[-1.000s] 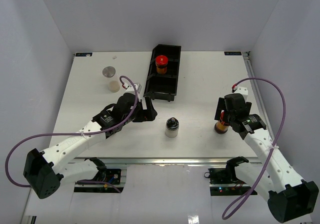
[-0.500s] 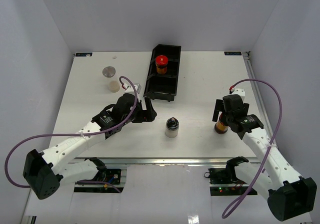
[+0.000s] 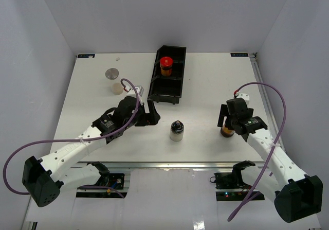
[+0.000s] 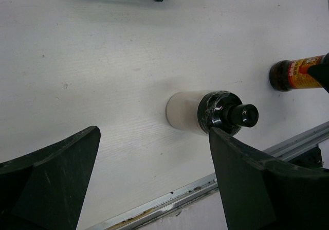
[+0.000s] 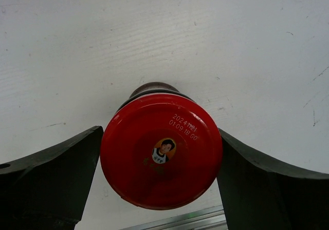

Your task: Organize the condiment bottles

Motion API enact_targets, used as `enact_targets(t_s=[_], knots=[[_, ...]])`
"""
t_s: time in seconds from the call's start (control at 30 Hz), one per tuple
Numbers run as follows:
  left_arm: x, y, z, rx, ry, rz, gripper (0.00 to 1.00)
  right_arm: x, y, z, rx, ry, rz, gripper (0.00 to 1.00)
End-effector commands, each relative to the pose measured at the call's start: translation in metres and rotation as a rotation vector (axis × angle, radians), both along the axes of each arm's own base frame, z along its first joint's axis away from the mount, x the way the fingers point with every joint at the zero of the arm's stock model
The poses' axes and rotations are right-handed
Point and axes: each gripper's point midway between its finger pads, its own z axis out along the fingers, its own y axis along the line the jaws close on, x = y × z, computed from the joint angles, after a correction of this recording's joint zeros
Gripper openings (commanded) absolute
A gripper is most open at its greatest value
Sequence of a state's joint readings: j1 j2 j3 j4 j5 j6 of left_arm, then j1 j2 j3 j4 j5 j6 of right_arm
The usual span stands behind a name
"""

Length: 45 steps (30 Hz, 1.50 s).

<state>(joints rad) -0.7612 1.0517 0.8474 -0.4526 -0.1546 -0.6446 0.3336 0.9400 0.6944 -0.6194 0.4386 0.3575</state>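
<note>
Right fingers [image 5: 46, 183] flank the red-capped bottle [image 5: 161, 150] upright on the bench [image 5: 154, 34]. Contact cannot be told, but the position is judged a grasp for lifting. Left fingers [image 4: 46, 178] are spread wide, aimed at the dark-capped bottle [image 4: 205, 111] just ahead. 1 bottle [image 3: 165, 65] stands in the tray [image 3: 165, 88].

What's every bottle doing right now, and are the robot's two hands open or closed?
left gripper: open, empty.
right gripper: sits around the near amber bottle; whether it grips, unclear.
pale bottle: upright on the table, cap on.
near amber bottle: upright on the table, cap on.
far amber bottle: upright in the black tray, cap on.
cream jar: standing on the table, left of the tray.
</note>
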Motion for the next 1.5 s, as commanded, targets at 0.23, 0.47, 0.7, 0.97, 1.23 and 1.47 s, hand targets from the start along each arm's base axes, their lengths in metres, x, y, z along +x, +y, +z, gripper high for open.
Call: enact_targets(t_s=[0.23, 0.47, 0.7, 0.97, 1.23, 1.47], knots=[[-0.004, 0.008, 0.013, -0.032, -0.031, 0.02, 0.98, 0.012, 0.0, 0.025, 0.0, -0.088, 0.009, 0.41], [0.0, 0.007, 0.015, -0.022, -0.04, 0.026, 0.98, 0.055, 0.024, 0.095, 0.033, -0.231, 0.127, 0.08], [0.006, 0.008, 0.035, -0.008, -0.078, 0.027, 0.98, 0.125, 0.079, 0.193, 0.128, -0.417, 0.326, 0.08], [0.01, 0.014, 0.064, 0.008, -0.137, 0.03, 0.98, 0.207, 0.142, 0.245, 0.158, -0.537, 0.491, 0.08], [0.008, 0.02, 0.086, -0.013, -0.181, 0.041, 0.98, 0.278, 0.197, 0.248, 0.137, -0.549, 0.549, 0.08], [0.002, 0.027, 0.096, -0.026, -0.204, 0.045, 0.98, 0.304, 0.226, 0.23, 0.073, -0.59, 0.578, 0.08]])
